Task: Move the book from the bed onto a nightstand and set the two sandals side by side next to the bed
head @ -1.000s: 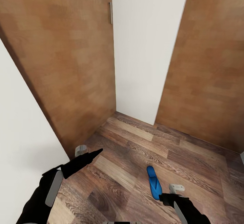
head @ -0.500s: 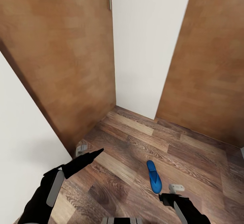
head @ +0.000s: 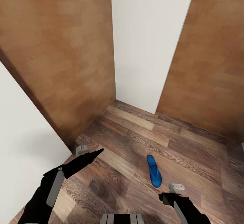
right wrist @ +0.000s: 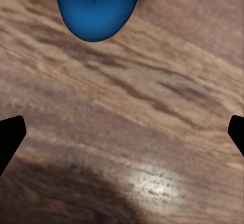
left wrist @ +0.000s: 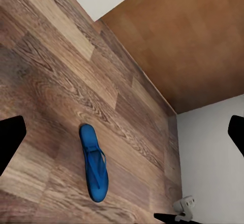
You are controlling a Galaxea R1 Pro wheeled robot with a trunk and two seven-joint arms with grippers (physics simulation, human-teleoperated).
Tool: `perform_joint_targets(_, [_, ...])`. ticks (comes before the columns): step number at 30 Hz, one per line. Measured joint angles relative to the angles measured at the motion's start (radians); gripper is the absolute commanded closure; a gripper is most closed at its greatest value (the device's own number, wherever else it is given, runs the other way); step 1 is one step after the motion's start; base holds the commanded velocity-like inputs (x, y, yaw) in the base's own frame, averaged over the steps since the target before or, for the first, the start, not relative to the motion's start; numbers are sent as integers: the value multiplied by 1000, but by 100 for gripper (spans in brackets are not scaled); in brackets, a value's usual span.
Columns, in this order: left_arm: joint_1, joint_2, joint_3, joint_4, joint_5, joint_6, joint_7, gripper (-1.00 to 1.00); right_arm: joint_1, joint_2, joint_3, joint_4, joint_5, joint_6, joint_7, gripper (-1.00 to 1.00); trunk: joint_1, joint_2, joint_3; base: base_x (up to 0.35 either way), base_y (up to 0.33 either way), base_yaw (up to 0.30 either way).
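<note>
While the head camera is looking down into a corner of the room, one blue sandal [head: 154,171] is lying flat on the brown wood-plank floor [head: 135,142], its length running roughly away from the robot. It is sitting in the open, well apart from the walls and touched by nothing.

The left end effector [head: 88,155] is hovering over the floor to the left of the sandal, its dark tapered fingers pointing forward and toward the right. In the left wrist view the two fingertips are showing at opposite edges of the picture — spread wide apart with nothing between them — and the sandal [left wrist: 94,162] is lying on the planks beyond, its thin strap visible on the upper side.

The right end effector [head: 173,192] is hanging low, just beside the near end of the sandal and slightly to its right. Its wrist view is looking straight down at the planks from close by: the dark fingertips are again sitting at the two side edges, parted and empty, and the rounded end of the sandal [right wrist: 96,8] is poking into the picture over the floor [right wrist: 132,132].

A white wall panel [head: 149,44] is standing in the corner between two tall wood-veneer surfaces [head: 57,54], and another white surface [head: 20,139] is rising close on the robot's left.
</note>
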Motion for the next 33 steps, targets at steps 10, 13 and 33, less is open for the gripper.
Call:
perform_joint_targets(10, [0,0,1,3,1,0,0,-100,0,10,4,17,3,-10,-9,-100,1,-1,-12,0,0,0])
perform_joint_targets(13, [0,0,1,9,2,-1,0,-100,0,10,4,17,3,-10,-9,-100,1,-1,-12,2,0,0])
perform_joint_targets(33, [0,0,-1,14,0,-1,-3,-100,0,10,5,17,3,-11,-9,-100,1,-1,-12,120,40,0])
